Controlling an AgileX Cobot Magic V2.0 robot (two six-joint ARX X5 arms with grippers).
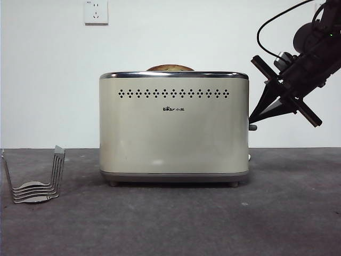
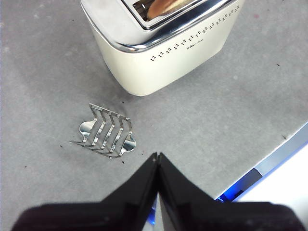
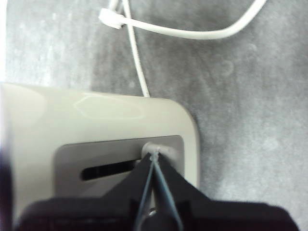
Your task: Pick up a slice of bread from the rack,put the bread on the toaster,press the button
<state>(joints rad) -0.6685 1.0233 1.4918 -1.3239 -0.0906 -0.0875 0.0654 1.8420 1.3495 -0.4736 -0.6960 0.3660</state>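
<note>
Front view: the toaster (image 1: pixel 174 128) stands mid-surface; the bread (image 1: pixel 170 68) sits in its slot, only the domed crust showing above the chrome rim. The rack (image 1: pixel 36 178) stands empty, well apart at the far side. The right gripper (image 1: pixel 252 119) slants down to the narrow end, its tip just above the button (image 1: pixel 252 127).

Left wrist view: the left gripper (image 2: pixel 157 156) has its fingers pressed together, holding nothing, and hangs nearer the rack (image 2: pixel 107 132) than the toaster (image 2: pixel 163 43); a strip of bread (image 2: pixel 166 6) shows in the slot.

Right wrist view: the right gripper (image 3: pixel 153 156), fingers closed and empty, meets the button (image 3: pixel 156 148) at one end of the lever slot; the slot's long axis sets the press direction. Only the right arm is near it.

Hidden: contact or a slight gap cannot be told; most of the bread is concealed.
</note>
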